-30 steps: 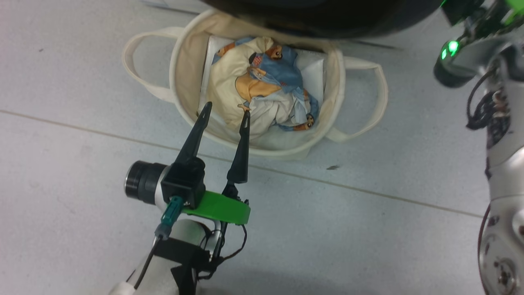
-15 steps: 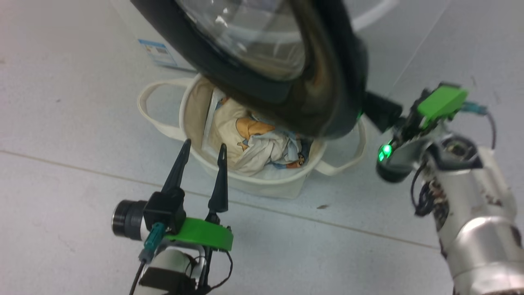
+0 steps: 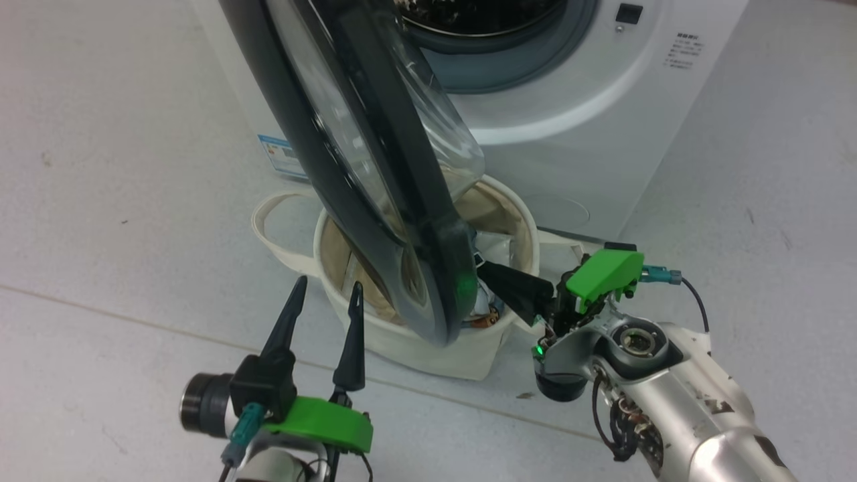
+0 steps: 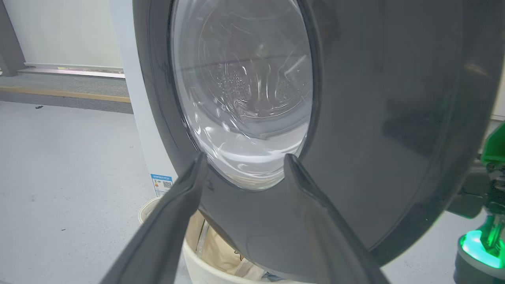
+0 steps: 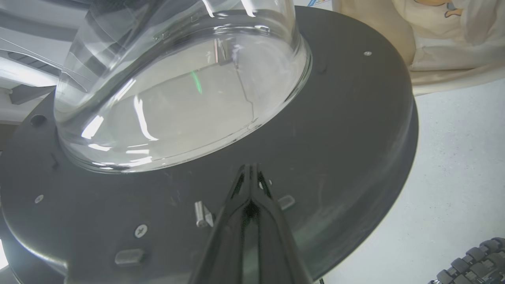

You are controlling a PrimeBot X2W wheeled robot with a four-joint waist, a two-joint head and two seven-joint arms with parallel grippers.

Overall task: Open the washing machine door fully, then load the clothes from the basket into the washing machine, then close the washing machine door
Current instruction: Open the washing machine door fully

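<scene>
The right gripper (image 5: 249, 169) has its two long dark fingers clenched together on nothing, tips at the inner face of the large round glossy black washing machine door (image 3: 435, 261), beside its bulging clear glass window. The left gripper (image 3: 329, 281) is spread and empty, just outside the door's outer face. The door hangs part open over the round cream canvas basket (image 3: 435, 351), which holds the cream cartoon-printed clothes (image 5: 442, 19). The basket stands on the grey floor (image 3: 120, 254) by the white front-loading washing machine (image 3: 569, 134); its steel drum (image 3: 482, 10) looks dark. The blue label (image 3: 281, 154) and the grey print are too small to read.
</scene>
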